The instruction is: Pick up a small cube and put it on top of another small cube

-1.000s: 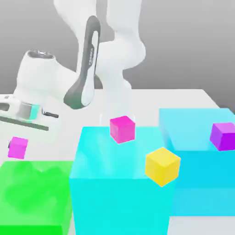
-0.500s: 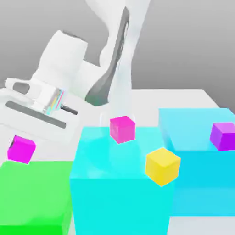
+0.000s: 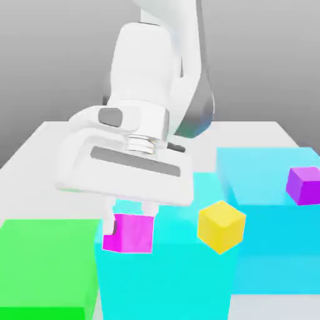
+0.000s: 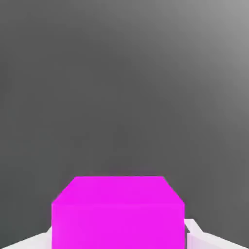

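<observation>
The gripper is clamped on the magenta cube, a white finger showing at each side of it in the exterior view; the hand view confirms the hold, with the same magenta cube sitting between pale fingertips against plain grey background; the cube hangs in the air in front of the near cyan block, clear of its top, with the green block off toward the exterior view's left; the violet-purple cube rests on the far cyan block at the exterior view's right edge, well apart from the carried cube; the yellow cube stands between the two, on the near block's corner; so the relation that matters is plain: the target lies toward the exterior view's right of the gripper and somewhat farther back, seemingly at about the carried cube's height or a little above; the judgement is that the carry is midway, and the coming travel needs enough height to pass over the yellow cube and arrive above the violet-purple one before lowering.
</observation>
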Motion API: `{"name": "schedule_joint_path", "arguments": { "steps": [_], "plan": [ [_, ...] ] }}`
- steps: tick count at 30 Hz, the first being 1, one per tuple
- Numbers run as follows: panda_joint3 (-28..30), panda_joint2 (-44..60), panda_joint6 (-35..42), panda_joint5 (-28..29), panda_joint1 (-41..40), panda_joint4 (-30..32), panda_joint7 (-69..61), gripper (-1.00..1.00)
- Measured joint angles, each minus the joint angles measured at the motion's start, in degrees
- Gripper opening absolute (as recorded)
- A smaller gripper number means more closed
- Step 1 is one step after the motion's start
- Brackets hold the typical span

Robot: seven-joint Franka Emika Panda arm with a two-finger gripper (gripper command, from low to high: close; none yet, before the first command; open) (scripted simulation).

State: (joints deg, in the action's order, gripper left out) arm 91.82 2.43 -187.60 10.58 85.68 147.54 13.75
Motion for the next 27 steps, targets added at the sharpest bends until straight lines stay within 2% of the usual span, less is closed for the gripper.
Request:
{"name": "schedule_joint_path", "arguments": {
  "steps": [2,7,10,16,21,24,27],
  "plan": [
    [0.04,0.00,0.06,0.11,0.05,0.00,0.10,-1.00],
    [4.75,-20.34,19.77,-3.86,20.82,-12.97,0.08,-1.00],
    [4.42,-26.10,31.07,-6.98,26.45,-18.58,1.45,-1.00],
    [0.42,-23.99,44.83,-9.97,24.78,-21.28,5.54,-1.00],
    [-4.94,-19.09,55.30,-10.88,19.76,-22.60,10.22,-1.00],
    [-10.09,-16.69,61.24,-9.11,14.71,-23.25,14.62,-1.00],
    [-15.91,-15.87,67.02,-4.73,9.22,-23.83,20.79,-1.00]
  ]
}}
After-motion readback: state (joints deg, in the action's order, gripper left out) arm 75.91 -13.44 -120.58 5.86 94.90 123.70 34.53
